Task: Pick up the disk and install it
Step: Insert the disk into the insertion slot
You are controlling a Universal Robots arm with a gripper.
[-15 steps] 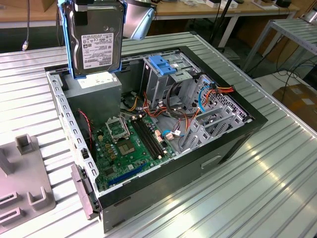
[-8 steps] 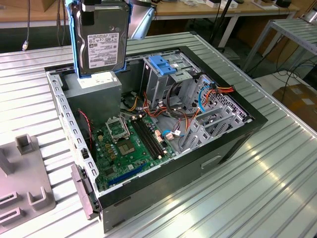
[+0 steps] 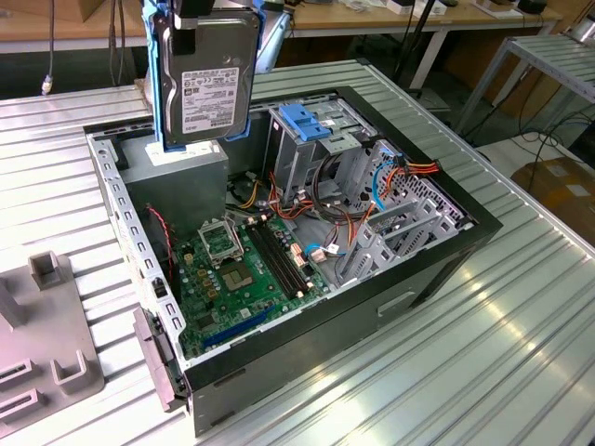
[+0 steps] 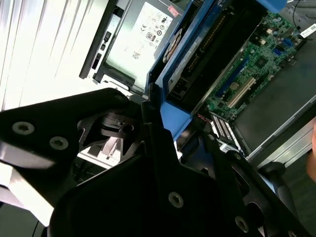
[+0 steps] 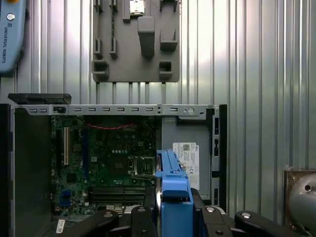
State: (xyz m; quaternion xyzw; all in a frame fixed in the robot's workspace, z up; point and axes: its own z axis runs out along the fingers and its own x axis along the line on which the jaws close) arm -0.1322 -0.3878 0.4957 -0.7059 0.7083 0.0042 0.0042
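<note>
Plainly, the dark disk (image 3: pixel 206 84) wears blue rails.

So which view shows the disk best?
The exterior view: the disk hangs upright above the open case, with its labelled face and both blue rails plain to see. In the first wrist view the disk is edge-on, mostly blue rail; the second wrist view likewise shows one rail and a dark edge.

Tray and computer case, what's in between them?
Just a bare strip of the ribbed table lies between the tray and the case. The first wrist view shows it.
</note>
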